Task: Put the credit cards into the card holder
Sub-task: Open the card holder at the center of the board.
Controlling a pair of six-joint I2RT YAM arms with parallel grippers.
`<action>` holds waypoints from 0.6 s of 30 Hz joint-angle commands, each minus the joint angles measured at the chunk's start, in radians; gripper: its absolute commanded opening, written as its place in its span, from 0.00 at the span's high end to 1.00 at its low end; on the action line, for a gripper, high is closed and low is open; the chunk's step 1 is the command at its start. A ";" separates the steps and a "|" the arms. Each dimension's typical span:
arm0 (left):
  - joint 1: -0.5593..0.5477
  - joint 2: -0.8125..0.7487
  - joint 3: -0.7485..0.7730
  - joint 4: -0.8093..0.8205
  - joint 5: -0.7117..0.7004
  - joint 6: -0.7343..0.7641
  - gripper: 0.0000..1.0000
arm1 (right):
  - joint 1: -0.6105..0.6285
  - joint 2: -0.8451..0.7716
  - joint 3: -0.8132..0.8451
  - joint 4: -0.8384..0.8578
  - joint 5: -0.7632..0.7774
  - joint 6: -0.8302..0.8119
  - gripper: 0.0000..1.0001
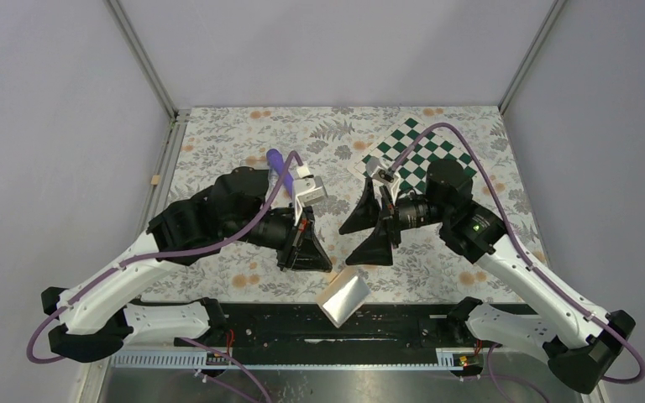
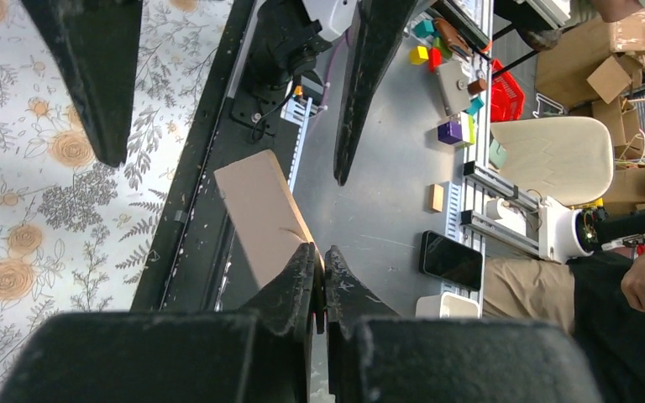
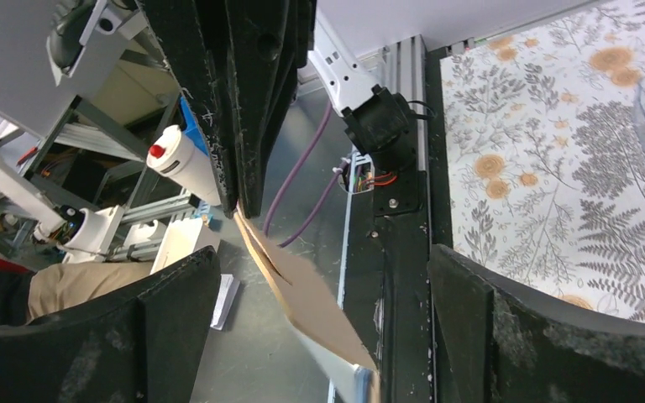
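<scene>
**Top external: card holder pinched at the table's near edge**

I see the left gripper [image 2: 320, 260] clamped on 1 edge of the tan card holder [image 1: 346, 300]. The holder hangs tilted over the black rail [image 1: 403, 323] at the near edge of the flowered table [image 1: 218, 151]. On the left wrist view its 2 fingers [image 2: 290, 281] press together on the holder's edge (I can make out no gap). The right gripper [image 1: 344, 248] faces it from close by, its fingers spread wide apart. A green checkered board [image 1: 437, 151] lies at the far right of the table.

White-and-black arms [image 1: 109, 284], purple cables [image 1: 437, 126], black triangular jaws.
</scene>
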 commanded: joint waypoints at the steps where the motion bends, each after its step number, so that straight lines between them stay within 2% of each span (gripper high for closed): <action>1: 0.002 -0.018 -0.004 0.118 0.053 -0.018 1.00 | 0.036 0.018 -0.022 0.209 -0.083 0.106 0.02; 9: 0.027 -0.064 -0.061 0.213 0.028 -0.062 1.00 | 0.098 0.005 -0.136 0.406 -0.076 0.291 0.11; 18: 0.056 -0.077 -0.069 0.229 0.026 -0.080 1.00 | 0.121 -0.031 -0.139 0.296 -0.043 0.248 0.20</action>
